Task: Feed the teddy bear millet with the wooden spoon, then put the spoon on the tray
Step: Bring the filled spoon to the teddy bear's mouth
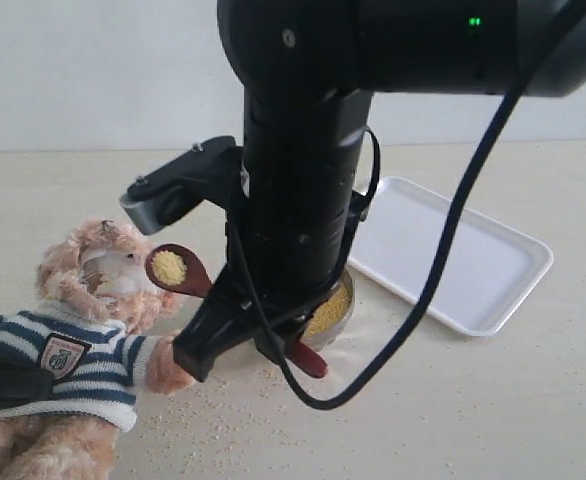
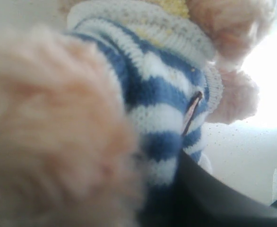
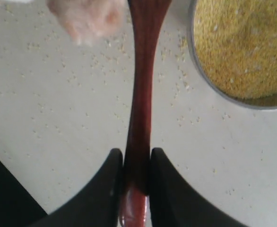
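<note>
Spoon (image 1: 195,281) w/ millet (image 1: 169,266) up by mouth of bear (image 1: 83,350); right claw (image 3: 136,157) clamped on its handle. Left claw (image 2: 209,194): can't tell.

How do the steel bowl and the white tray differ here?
The steel bowl is round and deep; the tray is rectangular, flat, low-rimmed. The bowl is filled with millet; the tray shows none. The right arm hides most of the bowl in the exterior view; the tray is mostly exposed. Both sit on the table.
</note>
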{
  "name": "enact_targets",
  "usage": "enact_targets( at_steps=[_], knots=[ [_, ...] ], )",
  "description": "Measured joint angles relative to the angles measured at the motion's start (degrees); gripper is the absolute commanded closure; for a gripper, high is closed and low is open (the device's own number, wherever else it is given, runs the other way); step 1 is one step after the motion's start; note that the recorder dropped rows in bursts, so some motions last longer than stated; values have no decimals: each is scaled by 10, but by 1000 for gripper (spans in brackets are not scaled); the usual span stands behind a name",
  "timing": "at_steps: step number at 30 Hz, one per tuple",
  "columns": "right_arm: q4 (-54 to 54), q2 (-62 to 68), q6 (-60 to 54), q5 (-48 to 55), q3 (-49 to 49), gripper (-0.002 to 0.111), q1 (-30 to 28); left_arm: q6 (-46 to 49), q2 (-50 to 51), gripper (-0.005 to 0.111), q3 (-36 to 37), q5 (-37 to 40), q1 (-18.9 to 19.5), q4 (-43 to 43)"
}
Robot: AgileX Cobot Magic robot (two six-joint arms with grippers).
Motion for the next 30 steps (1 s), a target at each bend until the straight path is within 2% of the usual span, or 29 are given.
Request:
enact_targets(
  at_steps=[8, 19, 30],
  knots=[
    [4, 10, 0, -1, -60, 108, 25, 0, 0, 102, 0, 0, 0, 0],
    [-11, 96, 0, -1, -140, 108, 51, 0, 0, 102, 0, 0, 0, 0],
    [-160, 115, 0, -1, -146, 108, 59, 0, 0, 102, 0, 0, 0, 0]
  ],
)
